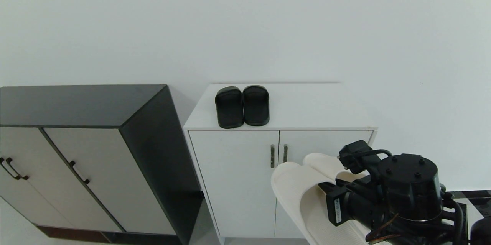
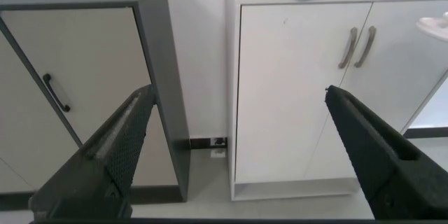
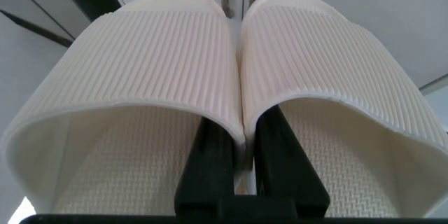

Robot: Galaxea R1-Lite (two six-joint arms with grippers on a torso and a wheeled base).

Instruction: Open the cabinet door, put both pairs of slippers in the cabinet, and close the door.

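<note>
White slippers (image 1: 303, 195) held by the right pincer (image 3: 241, 147); white cabinet (image 1: 238, 183) shut.
The pair sits side by side, its two inner walls clamped together by that pincer, just before the closed doors. The black slippers (image 1: 242, 106) rest on the cabinet's top, beyond and above that pincer. The left pincer (image 2: 234, 147) gapes wide, holding nothing, facing the cabinet front.

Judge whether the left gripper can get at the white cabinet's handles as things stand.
Probably yes. The left gripper is open, facing the cabinet front, with nothing between it and the handles. The white slippers held by the right gripper hang near and might crowd it.
</note>
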